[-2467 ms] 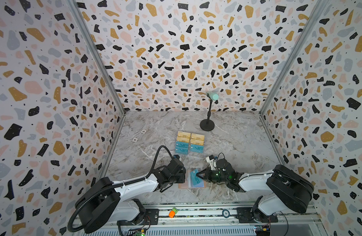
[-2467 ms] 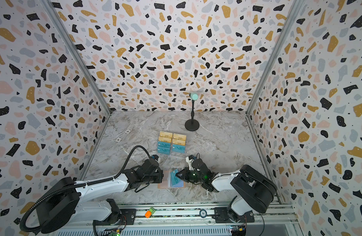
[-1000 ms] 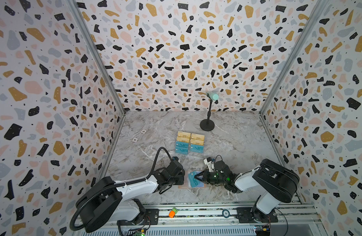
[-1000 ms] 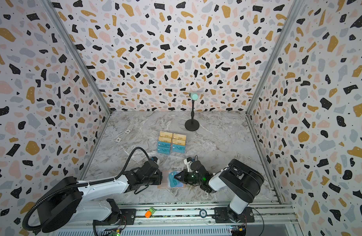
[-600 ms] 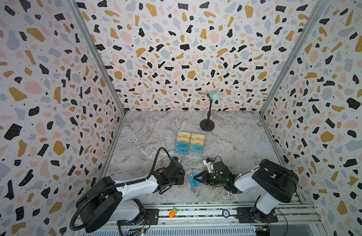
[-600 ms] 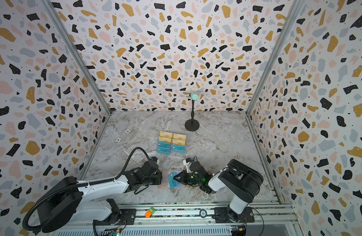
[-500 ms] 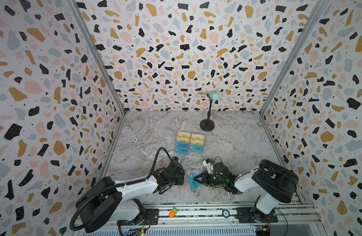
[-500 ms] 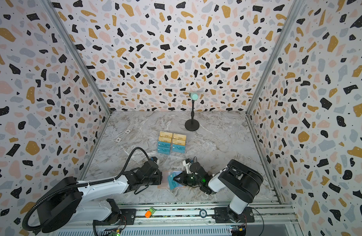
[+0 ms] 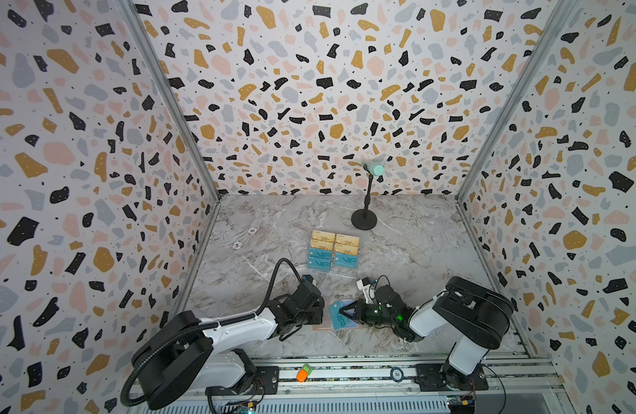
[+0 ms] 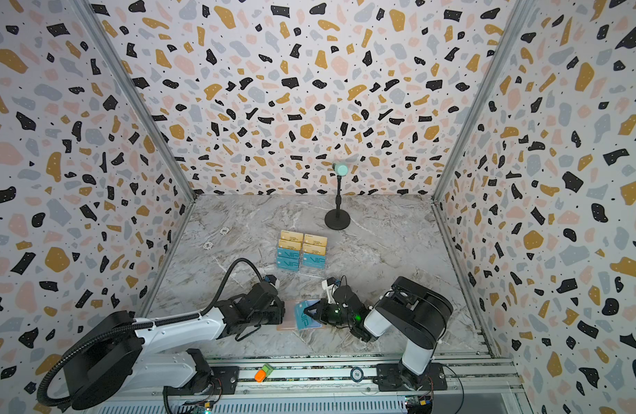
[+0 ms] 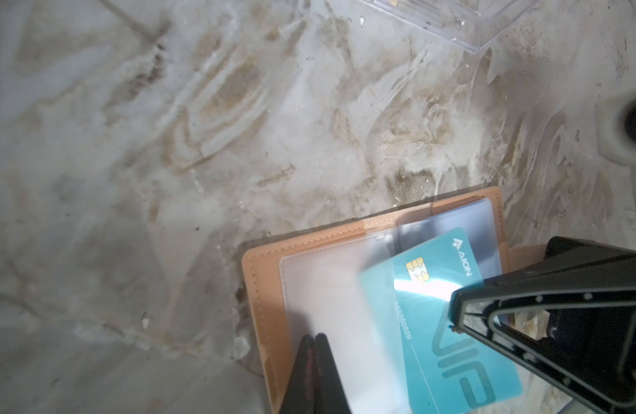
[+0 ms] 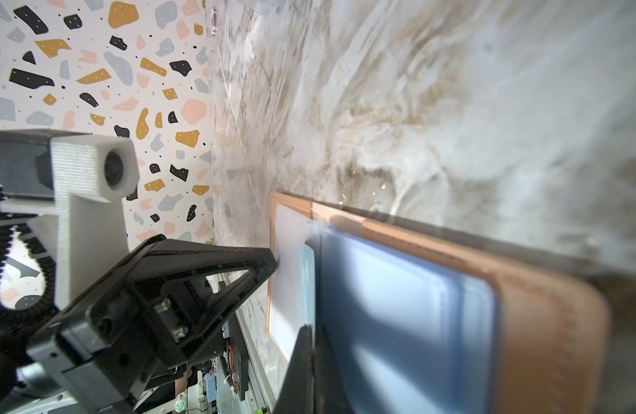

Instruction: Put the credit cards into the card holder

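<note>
The salmon-pink card holder [image 11: 259, 286] lies open on the marble floor near the front rail, between both grippers; its pink edge [image 9: 320, 327] [image 10: 286, 327] shows in both top views. My left gripper [image 11: 314, 338] [image 9: 320, 313] is shut, its tips pressing on the holder's frosted clear sleeve [image 11: 327, 286]. My right gripper [image 12: 311, 328] [image 9: 345, 311] [image 10: 309, 310] is shut on a teal VIP credit card [image 11: 452, 344] [image 9: 338, 317] [image 10: 304, 317]. That card lies across the open holder, its leading edge under the sleeve. More credit cards [image 9: 332, 252] [image 10: 301, 252], gold and teal, stand further back.
The other cards sit in a clear acrylic tiered rack [image 9: 343, 272] just behind the grippers. A black microphone stand [image 9: 364, 219] stands behind that. Two small white rings [image 9: 237, 245] lie at the left. An orange-green object [image 9: 302, 373] rests on the front rail.
My right gripper has kept the teal card over the holder, and its arm has folded in closer. The left gripper has stayed on the holder.
</note>
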Available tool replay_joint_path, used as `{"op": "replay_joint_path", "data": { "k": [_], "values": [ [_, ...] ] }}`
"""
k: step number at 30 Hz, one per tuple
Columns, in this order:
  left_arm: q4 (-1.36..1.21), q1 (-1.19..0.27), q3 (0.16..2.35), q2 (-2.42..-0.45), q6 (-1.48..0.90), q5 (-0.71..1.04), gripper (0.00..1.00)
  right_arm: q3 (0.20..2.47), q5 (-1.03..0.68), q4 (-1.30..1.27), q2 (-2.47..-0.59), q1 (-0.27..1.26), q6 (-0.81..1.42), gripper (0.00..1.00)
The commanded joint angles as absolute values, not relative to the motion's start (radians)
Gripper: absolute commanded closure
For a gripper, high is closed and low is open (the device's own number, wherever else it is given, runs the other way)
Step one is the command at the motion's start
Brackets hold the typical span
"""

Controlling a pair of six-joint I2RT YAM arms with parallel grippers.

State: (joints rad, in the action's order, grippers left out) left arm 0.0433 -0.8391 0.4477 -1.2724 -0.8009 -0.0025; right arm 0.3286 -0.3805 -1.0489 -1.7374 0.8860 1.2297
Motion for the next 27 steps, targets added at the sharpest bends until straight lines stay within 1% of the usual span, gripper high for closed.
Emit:
{"op": "replay_joint_path", "data": {
  "k": [1,16,27],
  "values": [
    [0.043,-0.844,0.431,-1.257,-0.808,-0.011,1.0,0.338,-0.352,-1.059,-1.743,0.893,1.225,1.0],
    [0.041,-0.843,0.426,-1.272,-0.81,-0.005,1.0,0.332,-0.315,-1.105,-1.773,0.907,1.204,1.0],
    [0.041,-0.843,0.426,-1.273,-0.808,0.0,1.0,0.317,-0.278,-1.22,-1.822,0.916,1.248,1.0]
  ]
}}
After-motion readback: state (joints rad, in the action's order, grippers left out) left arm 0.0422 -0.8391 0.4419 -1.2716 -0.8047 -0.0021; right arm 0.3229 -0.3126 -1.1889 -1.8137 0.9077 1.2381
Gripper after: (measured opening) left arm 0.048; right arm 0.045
